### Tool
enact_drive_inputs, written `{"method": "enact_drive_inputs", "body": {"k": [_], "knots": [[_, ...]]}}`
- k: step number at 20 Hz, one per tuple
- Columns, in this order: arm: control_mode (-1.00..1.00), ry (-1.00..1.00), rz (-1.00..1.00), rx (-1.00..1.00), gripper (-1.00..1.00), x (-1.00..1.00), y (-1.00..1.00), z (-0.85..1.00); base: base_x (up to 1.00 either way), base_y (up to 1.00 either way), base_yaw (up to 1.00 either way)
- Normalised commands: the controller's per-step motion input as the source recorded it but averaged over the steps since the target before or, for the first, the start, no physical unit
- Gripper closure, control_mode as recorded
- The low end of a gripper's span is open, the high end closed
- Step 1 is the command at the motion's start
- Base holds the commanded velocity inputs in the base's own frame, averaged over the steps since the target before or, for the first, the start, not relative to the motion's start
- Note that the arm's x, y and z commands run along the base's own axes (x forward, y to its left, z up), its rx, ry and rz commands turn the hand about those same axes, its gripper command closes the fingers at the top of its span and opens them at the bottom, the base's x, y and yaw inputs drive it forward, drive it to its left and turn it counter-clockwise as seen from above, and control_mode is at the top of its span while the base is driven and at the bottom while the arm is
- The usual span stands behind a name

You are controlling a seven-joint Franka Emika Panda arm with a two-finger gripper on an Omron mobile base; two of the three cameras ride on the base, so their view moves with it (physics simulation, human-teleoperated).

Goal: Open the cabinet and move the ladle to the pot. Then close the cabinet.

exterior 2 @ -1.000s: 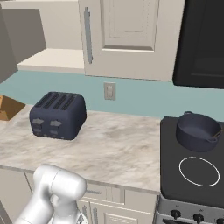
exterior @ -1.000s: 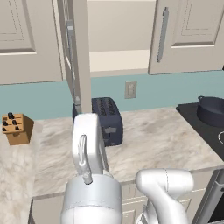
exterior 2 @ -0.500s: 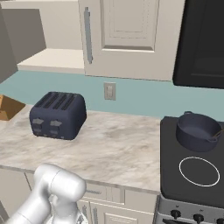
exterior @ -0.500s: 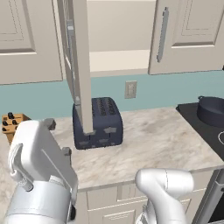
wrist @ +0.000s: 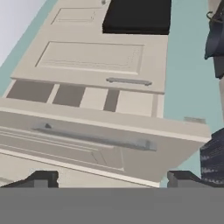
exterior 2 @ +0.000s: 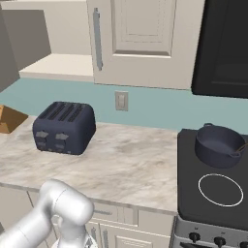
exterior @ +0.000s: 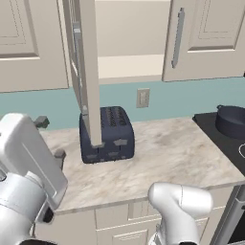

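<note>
No readable writing or brand marks anywhere. Landmark is the toaster, one boxy dark blue unit with four top slots, sitting on the marble countertop against the teal backsplash. The cabinet hangs above the toaster: two doors, the left door swung open edge-on toward the camera, its lower corner overlapping the toaster in the left base view; the right door is shut, with one long silver bar handle. The opened compartment shows a pale shelf; what can be seen of it looks bare, and the part behind the open door can't be judged. One pot, dark blue-grey and round with side handles, sits well to the right of the toaster on the black stove, behind a white burner ring; the ladle is in it. One wall outlet sits just right of and above the toaster. A tan block lies left of the toaster at the frame edge. The tool stands wide with nothing between its two dark tips, facing the open door's bar handle, apart from it. A black appliance hangs above the pot.
</note>
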Motion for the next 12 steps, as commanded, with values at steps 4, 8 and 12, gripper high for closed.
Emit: {"method": "enact_drive_inputs", "body": {"k": [4,8,12], "knots": [[-1.0,0.0,-0.21,0.17,-1.0,0.41,0.0,-0.05,0.0,0.0,0.0],[-1.0,0.0,-0.17,0.16,-1.0,0.32,0.0,-0.3,0.0,0.0,0.0],[-1.0,-0.02,-0.14,0.13,-1.0,0.31,0.0,-0.45,0.0,0.0,0.0]]}}
